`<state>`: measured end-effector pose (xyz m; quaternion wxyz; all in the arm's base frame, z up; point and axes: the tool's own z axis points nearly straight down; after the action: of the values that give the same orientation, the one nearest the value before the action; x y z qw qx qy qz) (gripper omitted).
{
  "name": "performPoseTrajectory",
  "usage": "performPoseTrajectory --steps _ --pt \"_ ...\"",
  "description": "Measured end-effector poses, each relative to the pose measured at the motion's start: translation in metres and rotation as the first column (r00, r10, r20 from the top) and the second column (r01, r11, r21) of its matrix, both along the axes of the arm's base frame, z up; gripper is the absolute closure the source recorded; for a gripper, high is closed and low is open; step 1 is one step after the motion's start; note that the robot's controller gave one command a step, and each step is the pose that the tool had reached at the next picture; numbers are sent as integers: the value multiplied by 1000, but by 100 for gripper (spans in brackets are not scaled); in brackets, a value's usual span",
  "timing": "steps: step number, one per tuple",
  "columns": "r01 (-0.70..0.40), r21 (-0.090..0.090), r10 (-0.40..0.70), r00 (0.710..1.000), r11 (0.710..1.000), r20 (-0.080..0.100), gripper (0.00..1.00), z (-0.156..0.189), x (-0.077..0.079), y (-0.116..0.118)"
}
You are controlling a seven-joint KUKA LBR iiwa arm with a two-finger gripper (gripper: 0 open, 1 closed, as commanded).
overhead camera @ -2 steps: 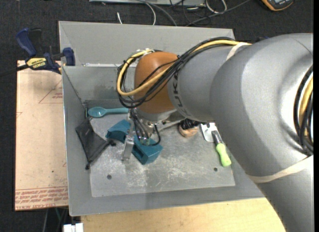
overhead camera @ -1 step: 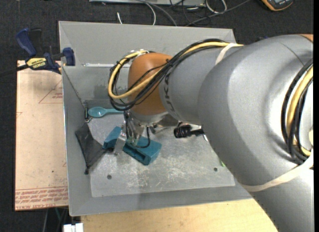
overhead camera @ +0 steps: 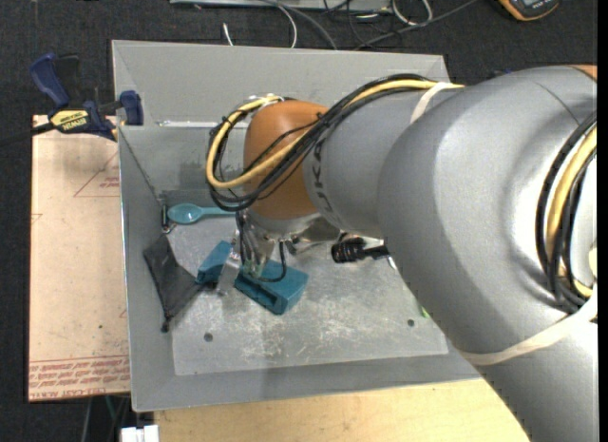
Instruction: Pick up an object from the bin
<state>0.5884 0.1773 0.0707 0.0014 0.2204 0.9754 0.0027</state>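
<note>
The blue plastic piece (overhead camera: 277,288) lies near the middle of the grey metal bin (overhead camera: 323,336), a bit to the left, flat on the floor. It looks hard and smooth, with square corners and a slot cut in one end. From above, the gripper (overhead camera: 249,261) is right down at this blue piece, on its left half, and seems to touch it. I cannot tell if the gripper is spread or pressed together, because the big arm and its orange cover hide much of it. I think this is the grabbing step, and the lift is not yet done. The next move needs a good tight pinch on the blue piece and then a straight pull up, so it does not slip or tip. A flat dark sheet (overhead camera: 169,278) lies just beside the blue piece on the left. A little blue spoon (overhead camera: 183,213) lies near the back wall. A small black thing (overhead camera: 353,252) lies to the right. The bin floor looks scratched and dull.
</note>
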Motion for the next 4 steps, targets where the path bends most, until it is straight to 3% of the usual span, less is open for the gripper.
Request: performPoseTrajectory --steps 4 --pt "-1 -1 1 1000 1000 -5 100 22 -2 -1"
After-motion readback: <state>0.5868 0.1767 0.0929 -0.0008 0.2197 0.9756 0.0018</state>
